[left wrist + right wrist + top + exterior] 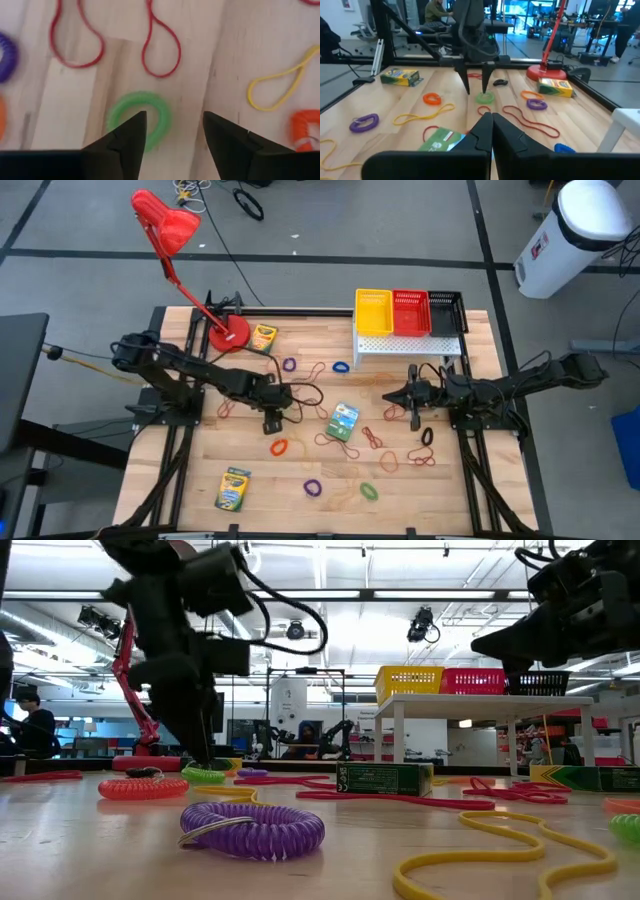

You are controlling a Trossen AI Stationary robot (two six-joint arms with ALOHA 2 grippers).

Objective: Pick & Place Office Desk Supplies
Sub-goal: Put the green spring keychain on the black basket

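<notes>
My left gripper (272, 420) (175, 125) is open and points down over a green coiled ring (150, 112) (484, 97) lying flat on the table. One fingertip (131, 134) stands over the ring's rim, the other beside it. My right gripper (414, 418) (487, 122) is shut and hovers near the table's right side, touching nothing. Thin band loops and coiled rings in mixed colours lie scattered about. Crayon boxes (262, 337) (232, 488) lie flat. The yellow basket (374, 312), red basket (410, 311) and black basket (445, 311) stand on a white shelf (408, 345). My left gripper comes down from above with open fingers at the green ring (205, 775). One fingertip is at the ring's rim (155, 107), but I cannot tell whether it touches.
A red desk lamp (228, 332) stands at the far left, its arm leaning over the edge. A green box (343, 421) lies between the grippers. An orange ring (279, 447) and a purple ring (312, 487) lie near the left gripper. People sit in the room beyond.
</notes>
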